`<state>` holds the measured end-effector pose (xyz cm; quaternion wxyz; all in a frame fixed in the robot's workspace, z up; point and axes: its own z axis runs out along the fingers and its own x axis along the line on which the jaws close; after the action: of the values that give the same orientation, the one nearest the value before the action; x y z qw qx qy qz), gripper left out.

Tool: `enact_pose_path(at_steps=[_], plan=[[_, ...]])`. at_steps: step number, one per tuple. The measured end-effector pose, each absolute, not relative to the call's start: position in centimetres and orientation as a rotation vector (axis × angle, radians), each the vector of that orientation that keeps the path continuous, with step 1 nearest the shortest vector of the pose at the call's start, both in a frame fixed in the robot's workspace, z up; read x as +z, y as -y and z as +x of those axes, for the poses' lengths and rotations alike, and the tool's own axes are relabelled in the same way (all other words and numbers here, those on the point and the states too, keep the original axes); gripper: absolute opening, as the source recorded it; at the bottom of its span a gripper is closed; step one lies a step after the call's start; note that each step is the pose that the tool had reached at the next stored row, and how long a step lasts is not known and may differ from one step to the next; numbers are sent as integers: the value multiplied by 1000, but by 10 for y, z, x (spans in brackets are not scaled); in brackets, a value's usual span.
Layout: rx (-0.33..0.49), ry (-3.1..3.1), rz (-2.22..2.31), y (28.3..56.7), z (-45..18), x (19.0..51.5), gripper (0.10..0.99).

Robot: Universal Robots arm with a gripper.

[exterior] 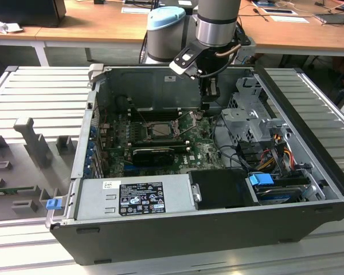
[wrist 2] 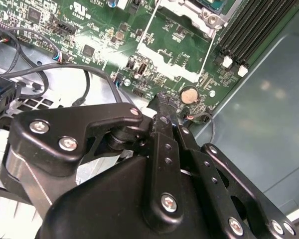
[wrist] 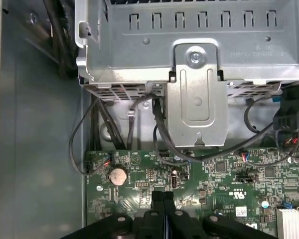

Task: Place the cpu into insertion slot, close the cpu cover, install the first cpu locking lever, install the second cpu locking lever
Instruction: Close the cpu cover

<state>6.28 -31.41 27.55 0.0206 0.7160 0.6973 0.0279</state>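
Your gripper [wrist 2: 164, 101], clenched empty, hangs just to the exterior view's right of the insertion slot [exterior: 160, 130]; meet the raised locking lever [exterior: 187, 117] squarely, pressing slowly.

The open computer case [exterior: 218, 229] lies on the desk [exterior: 40, 97], with a holder block [exterior: 31, 140] beside it at the exterior view's left. The motherboard [exterior: 203, 150] lies on the case floor. The insertion slot [exterior: 160, 130] sits near the board's middle, with the memory slots [exterior: 152, 113] just behind it and the graphics card [exterior: 155, 153] just in front. The power supply [exterior: 135, 197] runs along the near wall, and the drive cage [exterior: 249, 112] stands at the exterior view's right. The gripper [exterior: 210, 98] hangs over the board between slot and cage. In the first wrist view it is near the coin cell [wrist: 118, 175].
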Motion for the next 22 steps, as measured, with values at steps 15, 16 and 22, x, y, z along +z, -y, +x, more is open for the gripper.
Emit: enact_pose_path(at_steps=[15, 16, 22], plan=[[86, -2162, 2220, 314, 75, 275, 106], [87, -2162, 2220, 314, 75, 274, 106], [97, -2172, 2218, 315, 75, 267, 106]])
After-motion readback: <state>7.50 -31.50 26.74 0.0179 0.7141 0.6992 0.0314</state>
